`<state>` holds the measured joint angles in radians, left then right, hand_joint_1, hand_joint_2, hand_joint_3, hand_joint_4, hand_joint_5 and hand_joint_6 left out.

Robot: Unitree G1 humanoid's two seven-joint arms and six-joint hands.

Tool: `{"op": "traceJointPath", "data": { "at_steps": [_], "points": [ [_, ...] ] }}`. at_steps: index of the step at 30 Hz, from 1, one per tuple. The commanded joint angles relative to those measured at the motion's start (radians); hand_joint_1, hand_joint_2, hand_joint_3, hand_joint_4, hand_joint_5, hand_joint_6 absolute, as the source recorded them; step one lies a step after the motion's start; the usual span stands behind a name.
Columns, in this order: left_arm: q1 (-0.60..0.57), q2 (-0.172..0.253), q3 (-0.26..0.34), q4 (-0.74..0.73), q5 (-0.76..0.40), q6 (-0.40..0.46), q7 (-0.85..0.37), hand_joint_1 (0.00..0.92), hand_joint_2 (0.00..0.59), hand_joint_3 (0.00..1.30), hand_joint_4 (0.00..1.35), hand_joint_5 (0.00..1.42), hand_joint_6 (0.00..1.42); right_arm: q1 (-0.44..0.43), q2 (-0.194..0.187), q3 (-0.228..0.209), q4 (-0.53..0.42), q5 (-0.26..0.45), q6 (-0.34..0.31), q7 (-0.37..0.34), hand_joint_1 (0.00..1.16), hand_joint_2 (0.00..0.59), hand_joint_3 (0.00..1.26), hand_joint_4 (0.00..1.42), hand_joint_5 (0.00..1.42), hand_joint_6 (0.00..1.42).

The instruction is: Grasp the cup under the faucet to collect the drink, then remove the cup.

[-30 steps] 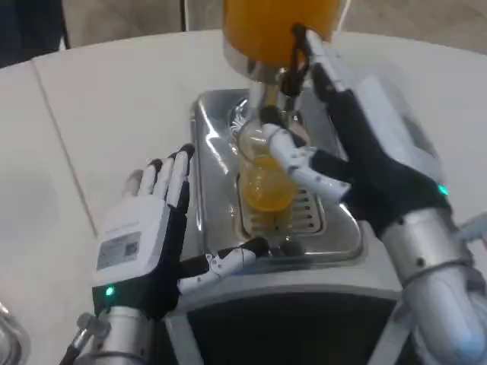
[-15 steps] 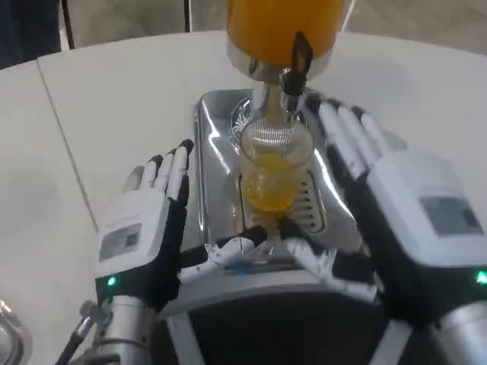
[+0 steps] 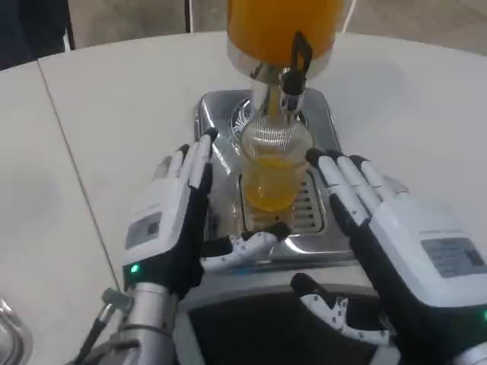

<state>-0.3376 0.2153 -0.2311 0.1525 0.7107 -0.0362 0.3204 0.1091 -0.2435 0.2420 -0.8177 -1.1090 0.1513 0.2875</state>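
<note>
Since half a second ago the left hand (image 3: 171, 228) has moved forward and in toward the tray (image 3: 217, 129), its fingertips now level with the cup (image 3: 272, 169); the right hand (image 3: 399, 243) has drawn back and lower, its fingertips now beside the cup's lower half; the cup has stayed put; each hand's white back carries a grey label whose print is too small to read; the cup, clear and ribbed with orange drink in its lower part, stands on the tray's grille directly under the faucet (image 3: 293, 76) of the orange dispenser (image 3: 278, 26), between the two hands; the left hand's fingers stand straight and close together just left of the cup, its thumb reaching across the tray's front edge, touching no cup; the right hand is open, fingers close together, just right of the cup and holding nothing; everything sits on the white table (image 3: 114, 106).
</note>
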Motion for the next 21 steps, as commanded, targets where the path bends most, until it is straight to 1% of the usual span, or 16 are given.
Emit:
{"op": "traceJointPath", "data": {
  "at_steps": [1, 6, 9, 11, 13, 21],
  "points": [
    [-0.028, -0.015, -0.011, 0.053, -0.021, -0.068, 0.05, 0.416, 0.054, 0.0, 0.0, 0.01, 0.03, 0.006, -0.01, -0.038, 0.015, 0.03, -0.021, 0.016, 0.73, 0.347, 0.0, 0.0, 0.0, 0.08],
    [-0.06, -0.053, -0.014, 0.131, -0.051, -0.097, 0.087, 0.403, 0.054, 0.0, 0.0, 0.03, 0.04, 0.008, -0.025, -0.065, 0.015, 0.058, -0.036, 0.036, 0.73, 0.341, 0.0, 0.0, 0.0, 0.08],
    [-0.083, -0.066, -0.017, 0.171, -0.061, -0.106, 0.102, 0.402, 0.054, 0.0, 0.0, 0.03, 0.04, 0.023, -0.04, -0.078, 0.019, 0.048, -0.051, 0.04, 0.73, 0.342, 0.0, 0.0, 0.0, 0.08],
    [-0.097, -0.071, -0.022, 0.189, -0.061, -0.109, 0.109, 0.4, 0.053, 0.0, 0.0, 0.03, 0.04, 0.041, -0.056, -0.088, 0.02, 0.035, -0.072, 0.026, 0.73, 0.342, 0.0, 0.0, 0.0, 0.08],
    [-0.119, -0.08, -0.031, 0.221, -0.058, -0.111, 0.117, 0.397, 0.053, 0.0, 0.0, 0.03, 0.04, 0.052, -0.062, -0.092, 0.027, 0.03, -0.081, 0.027, 0.73, 0.342, 0.0, 0.0, 0.0, 0.08],
    [-0.17, -0.11, -0.033, 0.308, -0.085, -0.123, 0.152, 0.367, 0.054, 0.0, 0.0, 0.04, 0.05, 0.052, -0.044, -0.085, 0.01, 0.034, -0.076, 0.062, 0.73, 0.342, 0.0, 0.0, 0.0, 0.08]
  ]
}}
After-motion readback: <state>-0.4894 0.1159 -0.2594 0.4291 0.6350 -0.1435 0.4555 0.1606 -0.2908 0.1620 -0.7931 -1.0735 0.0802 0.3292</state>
